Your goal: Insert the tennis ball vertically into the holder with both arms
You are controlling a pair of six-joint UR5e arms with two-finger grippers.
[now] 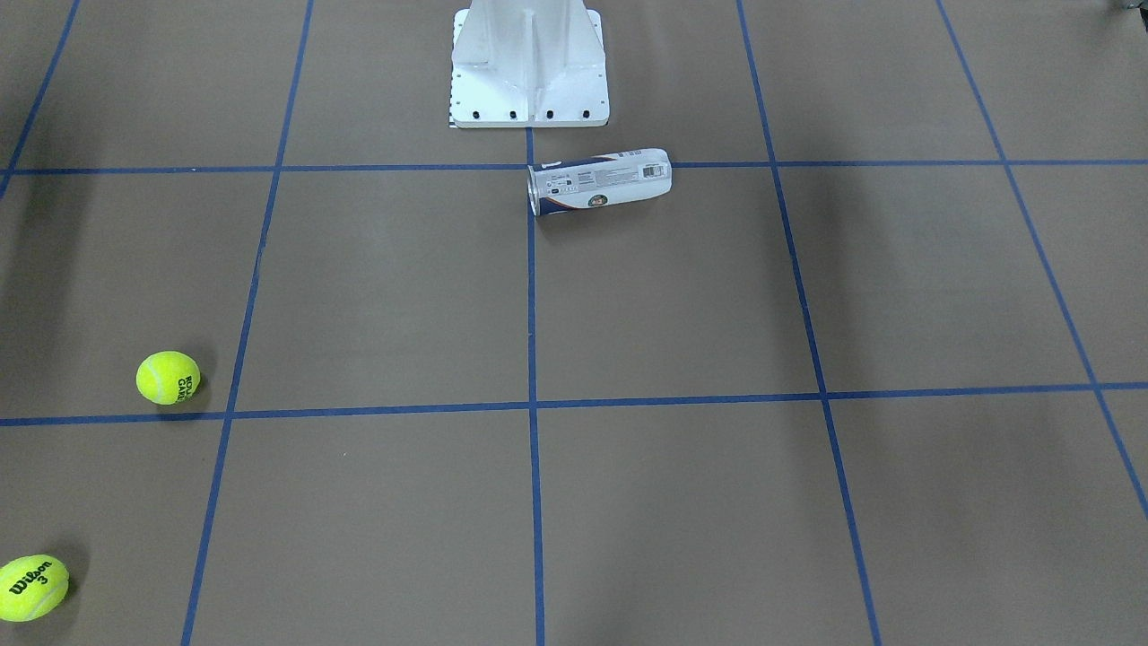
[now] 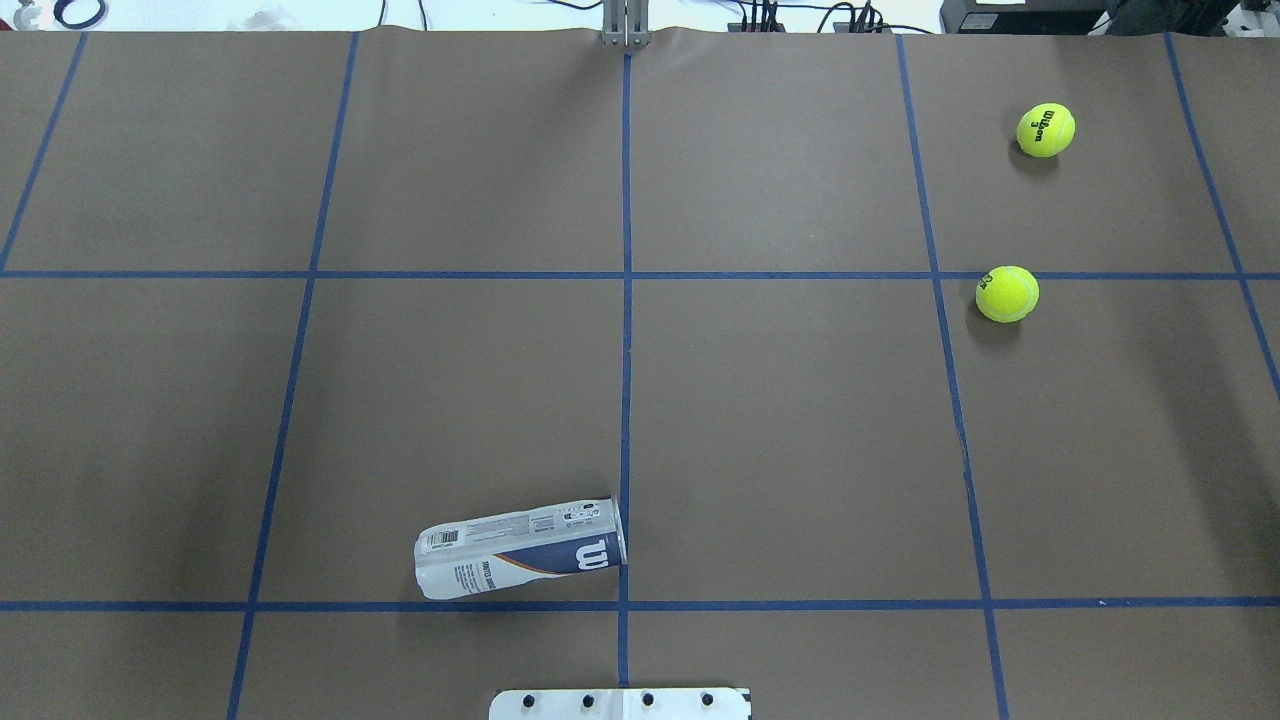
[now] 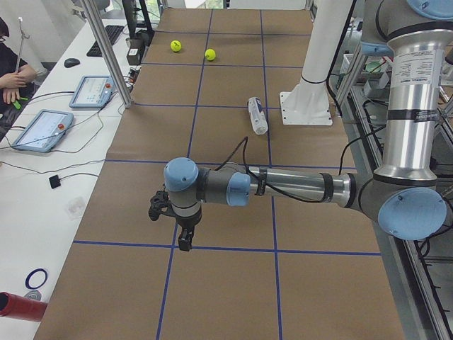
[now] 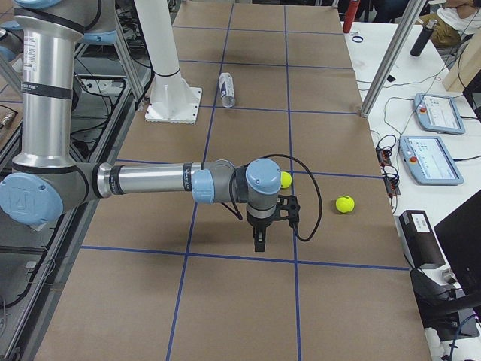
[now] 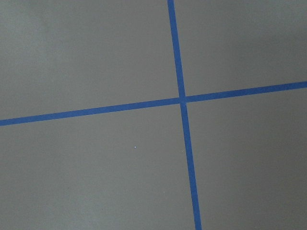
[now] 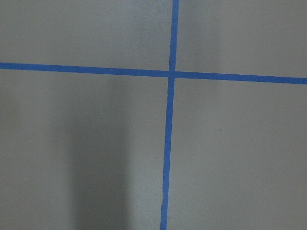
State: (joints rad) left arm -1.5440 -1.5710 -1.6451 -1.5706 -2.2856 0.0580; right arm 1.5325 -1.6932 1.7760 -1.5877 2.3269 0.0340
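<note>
The holder [image 1: 599,181], a clear tube with a navy and white label, lies on its side near the white pedestal base [image 1: 529,81]. It also shows in the overhead view [image 2: 520,548] and in both side views [image 3: 257,115] [image 4: 227,89]. Two yellow tennis balls [image 2: 1007,293] [image 2: 1045,129] rest on the table's right side, far from the holder. My left gripper [image 3: 185,243] hangs over the table's left end. My right gripper [image 4: 259,242] hangs over the table's right end. Both show only in the side views, so I cannot tell whether they are open or shut. Both wrist views show only brown table and blue tape.
Blue tape lines grid the brown table [image 2: 780,430]. Metal posts [image 3: 106,53] [image 4: 387,64] stand at the operators' edge, with tablets [image 3: 41,129] [image 4: 430,159] beyond. A red cylinder [image 3: 18,306] lies off the table's left end.
</note>
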